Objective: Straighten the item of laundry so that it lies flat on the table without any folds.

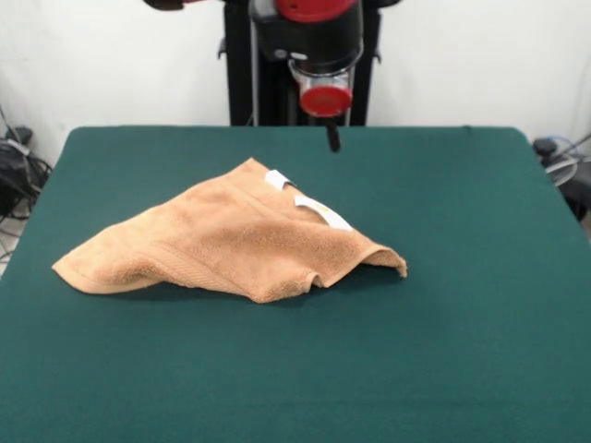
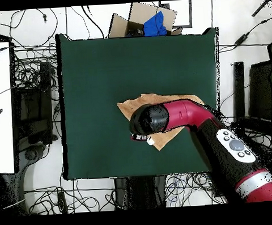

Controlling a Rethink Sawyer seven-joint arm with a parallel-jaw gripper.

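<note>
Towel (image 1: pixel 235 242) creased in front view, arm-covered overhead

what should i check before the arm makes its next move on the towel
1. Towel flat: not ok, it lies folded over itself in a rough triangle, one edge lifted.
2. Gripper clear of the towel: ok, it hangs above the towel's back edge, right of the far corner.
3. Gripper open or shut: cannot tell.
4. A corner to grasp: ok, the far corner by the white tags is exposed.
5. Room to spread: ok, green surface shows on all sides of the towel.
6. Towel seen from overhead: not ok, the arm covers much of it.
</note>
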